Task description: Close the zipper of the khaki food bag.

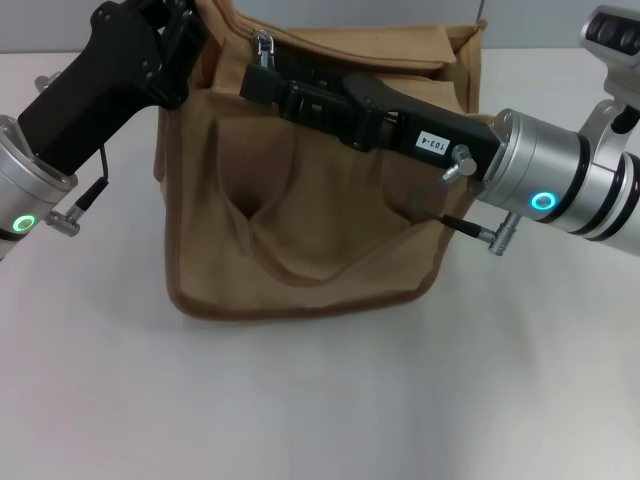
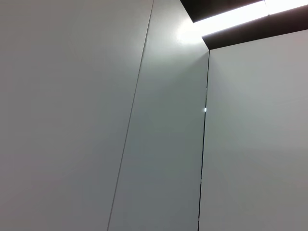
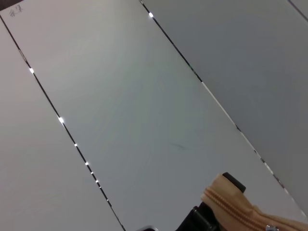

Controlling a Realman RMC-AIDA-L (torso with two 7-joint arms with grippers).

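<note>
The khaki food bag (image 1: 300, 230) stands on the white table in the middle of the head view, its front pocket facing me. My left gripper (image 1: 188, 32) is at the bag's top left corner and shut on the fabric there, holding it up. My right gripper (image 1: 258, 72) reaches in from the right across the bag's top and is shut on the silver pull tab (image 1: 264, 46) of the zipper, near the left end of the top. The right wrist view shows a piece of tan zipper tape (image 3: 240, 208) beside a black fingertip (image 3: 234, 181). The left wrist view shows wall panels and a bright ceiling light.
The white table (image 1: 320, 400) spreads in front of and beside the bag. The right arm's silver wrist (image 1: 540, 175) hangs over the bag's right side. The left arm's wrist (image 1: 30, 190) is at the left edge.
</note>
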